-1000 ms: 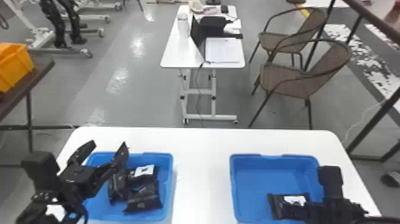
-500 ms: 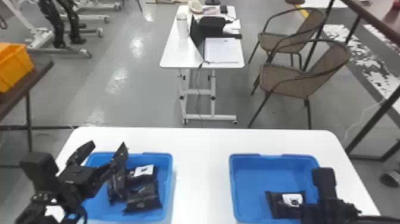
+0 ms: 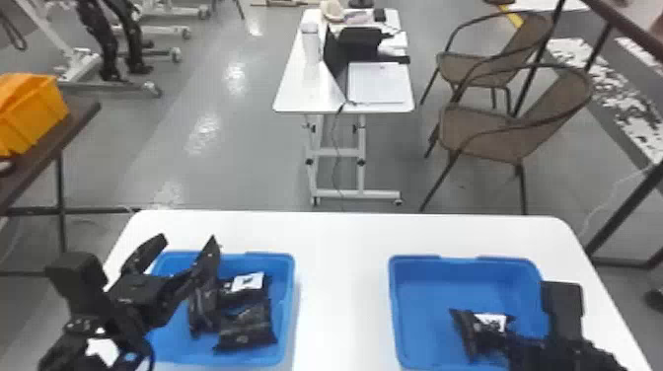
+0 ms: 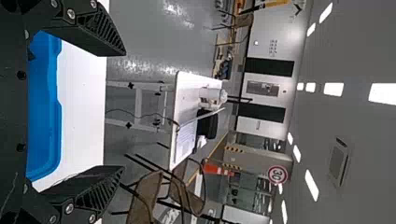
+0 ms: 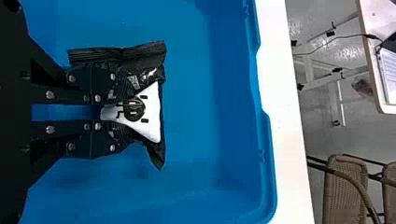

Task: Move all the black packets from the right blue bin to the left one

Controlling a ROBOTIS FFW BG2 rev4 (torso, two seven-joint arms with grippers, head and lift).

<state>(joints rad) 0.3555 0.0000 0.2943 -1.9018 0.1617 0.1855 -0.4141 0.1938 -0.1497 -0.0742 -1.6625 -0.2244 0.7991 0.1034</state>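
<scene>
The wide-apart left black claw [image 3: 189, 240] is over the left blue plastic bin [image 3: 290, 306], where about three shiny black packets [image 3: 246, 328] lie. In the right blue plastic bin [image 3: 394, 306], the right black claw [image 5: 117, 112] pinches a white-labelled black packet [image 5: 152, 109], probably the last one left.

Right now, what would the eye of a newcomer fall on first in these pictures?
Probably the two bright blue bins on the white table: the left bin with several black packets, the right bin with the right gripper closed on a packet with a white label. Next, the orange box at the head view's left edge.
</scene>
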